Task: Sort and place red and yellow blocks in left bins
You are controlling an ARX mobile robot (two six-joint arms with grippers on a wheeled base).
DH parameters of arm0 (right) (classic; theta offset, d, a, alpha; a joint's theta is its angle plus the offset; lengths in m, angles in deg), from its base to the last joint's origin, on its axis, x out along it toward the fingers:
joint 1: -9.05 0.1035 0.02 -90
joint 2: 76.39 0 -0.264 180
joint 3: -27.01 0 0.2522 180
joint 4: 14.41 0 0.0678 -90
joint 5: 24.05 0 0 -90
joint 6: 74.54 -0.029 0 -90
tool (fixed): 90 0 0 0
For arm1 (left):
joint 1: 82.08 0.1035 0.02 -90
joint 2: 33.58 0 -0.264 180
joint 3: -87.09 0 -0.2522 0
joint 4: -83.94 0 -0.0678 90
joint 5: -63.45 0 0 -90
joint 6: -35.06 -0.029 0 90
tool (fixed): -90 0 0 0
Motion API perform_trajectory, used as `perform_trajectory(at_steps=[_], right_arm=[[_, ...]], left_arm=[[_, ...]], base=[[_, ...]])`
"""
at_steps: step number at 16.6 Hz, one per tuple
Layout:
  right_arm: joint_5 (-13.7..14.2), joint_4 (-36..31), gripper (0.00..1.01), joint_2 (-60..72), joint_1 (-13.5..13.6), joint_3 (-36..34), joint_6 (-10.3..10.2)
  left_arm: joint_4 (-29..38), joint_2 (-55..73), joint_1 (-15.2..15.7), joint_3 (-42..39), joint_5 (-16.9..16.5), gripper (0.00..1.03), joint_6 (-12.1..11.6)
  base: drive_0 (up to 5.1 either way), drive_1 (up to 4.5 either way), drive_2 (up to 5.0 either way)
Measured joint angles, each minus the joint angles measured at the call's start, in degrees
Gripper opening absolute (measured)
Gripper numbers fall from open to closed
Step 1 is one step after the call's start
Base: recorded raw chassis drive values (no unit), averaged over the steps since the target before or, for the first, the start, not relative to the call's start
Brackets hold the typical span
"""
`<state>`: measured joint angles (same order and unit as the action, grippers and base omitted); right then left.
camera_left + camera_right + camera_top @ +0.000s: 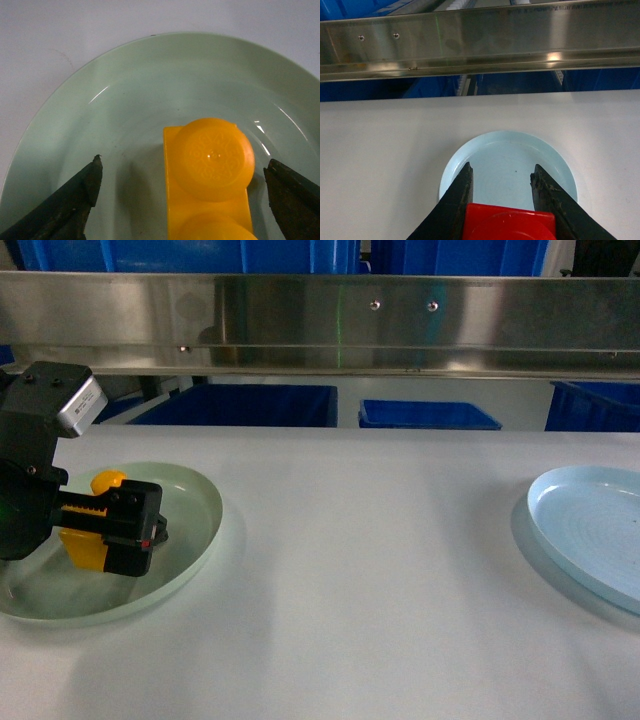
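The yellow block (210, 175) lies studs-up in a pale green plate (150, 75) at the table's left. My left gripper (182, 167) hangs over it, open, with the block between the wide-spread fingers nearer the right one and touching neither. From the head camera the same gripper (135, 530) covers part of the yellow block (80, 548) inside the green plate (200, 502). My right gripper (502, 170) is shut on the red block (509, 225), held above a light blue plate (510, 150). The right gripper is outside the head view.
The light blue plate (590, 530) sits at the table's right edge. Beyond the far edge stand blue bins (240, 405) (428, 415) (595, 405) under a steel rail (320, 325). White tabletop (370, 570) stretches between the two plates.
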<state>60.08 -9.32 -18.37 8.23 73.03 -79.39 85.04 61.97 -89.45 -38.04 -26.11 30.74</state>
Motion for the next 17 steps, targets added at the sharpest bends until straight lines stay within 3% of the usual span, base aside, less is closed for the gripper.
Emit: perform_trajectory(at_steps=[1, 2, 3, 4, 11, 17], right_arm=[[0.0, 0.0, 0.29, 0.0, 0.0, 0.0, 0.0], [0.0, 0.0, 0.29, 0.0, 0.0, 0.0, 0.0], [0.0, 0.0, 0.29, 0.0, 0.0, 0.0, 0.0], [0.0, 0.0, 0.29, 0.0, 0.0, 0.0, 0.0], [0.0, 0.0, 0.29, 0.0, 0.0, 0.0, 0.0], [0.0, 0.0, 0.29, 0.0, 0.0, 0.0, 0.0]], left_arm=[[-0.22, 0.17, 0.07, 0.02, -0.04, 0.88, -0.09], [-0.26, 0.68, 0.35, 0.04, -0.66, 0.68, -0.2], [0.09, 0.85, 0.5, 0.15, -1.01, 0.39, -0.26], [1.07, 0.68, 1.99, 0.59, -1.4, 0.29, -0.26], [0.42, -6.62, 5.18, 2.08, -2.51, 0.29, 0.72], [-12.09, -27.06, 5.6, 3.02, -3.08, 0.29, 6.51]], base=[[0.0, 0.0, 0.0], [0.0, 0.0, 0.0], [0.0, 0.0, 0.0], [0.0, 0.0, 0.0], [0.0, 0.0, 0.0], [0.0, 0.0, 0.0]])
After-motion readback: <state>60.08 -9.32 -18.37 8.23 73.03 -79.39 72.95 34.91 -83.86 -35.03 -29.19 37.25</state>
